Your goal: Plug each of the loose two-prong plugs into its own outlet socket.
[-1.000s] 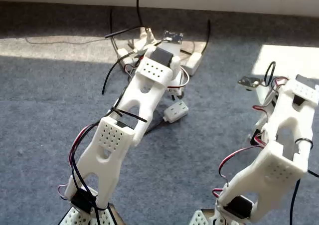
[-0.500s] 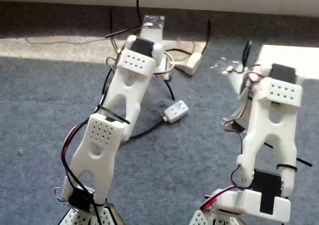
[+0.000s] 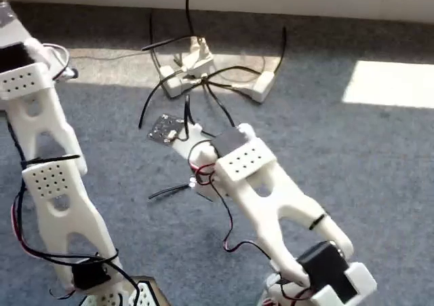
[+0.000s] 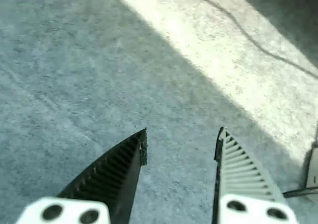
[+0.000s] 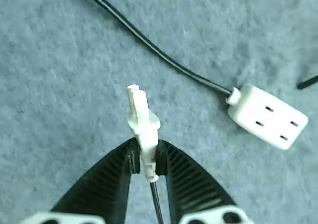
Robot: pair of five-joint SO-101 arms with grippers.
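Note:
In the right wrist view my right gripper [image 5: 146, 144] is shut on a small white two-prong plug [image 5: 141, 115], held just over the carpet with its thin cord trailing back between the fingers. A white outlet socket block [image 5: 268, 115] on a black cord [image 5: 149, 44] lies a short way off, apart from the plug. From above, the right arm [image 3: 244, 163] stretches over the middle of the carpet and hides that block. The left arm [image 3: 30, 89] stands at the far left. My left gripper [image 4: 181, 144] hangs open over bare carpet, holding nothing.
Two white power blocks [image 3: 180, 82] [image 3: 264, 85] with tangled black cords [image 3: 217, 75] sit at the back centre. A loose black cord end [image 3: 169, 190] lies beside the right arm. Sunlit patches fall on the grey carpet [image 3: 380, 82].
The left arm swung from the back centre out to the far left. The right arm came from the right side into the middle, now covering the socket block.

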